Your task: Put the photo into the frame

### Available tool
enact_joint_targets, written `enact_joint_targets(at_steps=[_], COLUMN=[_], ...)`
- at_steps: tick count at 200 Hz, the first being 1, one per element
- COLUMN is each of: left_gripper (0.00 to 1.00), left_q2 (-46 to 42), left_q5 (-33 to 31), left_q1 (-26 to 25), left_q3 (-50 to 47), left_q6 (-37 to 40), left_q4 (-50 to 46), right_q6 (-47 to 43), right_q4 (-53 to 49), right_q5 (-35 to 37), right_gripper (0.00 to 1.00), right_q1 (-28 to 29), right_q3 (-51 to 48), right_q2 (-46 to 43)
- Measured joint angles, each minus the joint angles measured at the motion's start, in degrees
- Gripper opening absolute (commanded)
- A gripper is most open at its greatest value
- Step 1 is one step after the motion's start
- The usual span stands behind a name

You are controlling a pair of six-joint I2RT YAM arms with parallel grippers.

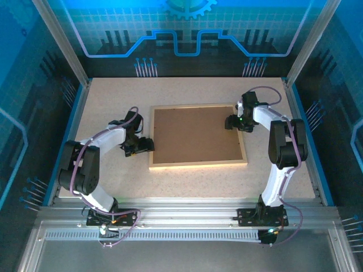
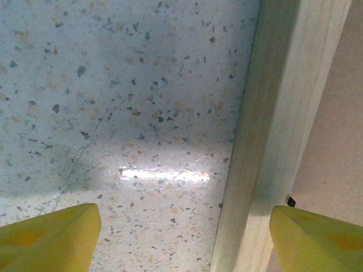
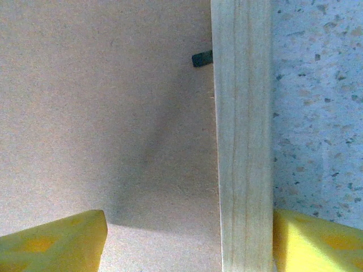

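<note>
Two arms are reaching to the frame (image 1: 198, 163) from opposite sides. It's lying flat at the ctr of the tabletop (image 1: 187, 90), w/ the brown backing board (image 1: 195, 133) sitting inside its pale wooden rails and facing up.

L arm (image 1: 105, 139) is sitting w/ its elbow pushed out toward the tabletop's left edge. Its forearm is angling right, and the wrist is tipping down at the frame's left rail, nearer that rail's near end. L jaws are standing spread, straddling the rail. In the left wrist view one yellow finger (image 2: 51, 238) is hanging over bare tabletop, well apart from the rail. The other finger (image 2: 317, 238) is hanging over the backing board just beside the rail's inner edge. A small black tab (image 2: 290, 201) is poking out from under the rail there. Nothing is being pinched.

R arm (image 1: 266, 116) is rising from the near-right base, w/ its elbow high toward the tabletop's right edge. The forearm is doubling back left, and the wrist is pointing down at the frame's right rail, nearer the far end. R jaws are also standing spread across the rail. In the right wrist view one finger (image 3: 51, 241) is hovering over the backing board, well clear of the wood. The other finger (image 3: 317, 241) is sitting right against the rail's outer edge, over the tabletop. Another dark tab (image 3: 201, 58) is showing on the rail's inner side. No grip here either.
</note>
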Motion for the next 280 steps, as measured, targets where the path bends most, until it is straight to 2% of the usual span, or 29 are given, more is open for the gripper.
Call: enact_joint_targets(at_steps=[144, 206, 280], left_gripper=[0.79, 0.77, 0.79], left_q2=[1.8, 5.2, 5.1], left_q5=[0.4, 2.1, 1.0], left_q1=[-1.7, -2.6, -3.5], left_q3=[0.1, 1.6, 3.2], left_q6=[-0.9, -1.7, -2.3], left_q4=[2.3, 3.0, 1.3], right_q6=[0.0, 0.0, 0.0], right_q4=[0.0, 0.0, -0.1], right_q5=[0.0, 0.0, 0.9], right_gripper=[0.75, 0.75, 0.75], right_q1=[0.0, 0.0, -0.1], right_q3=[0.0, 0.0, 0.7], right_q2=[0.0, 0.0, 0.3])
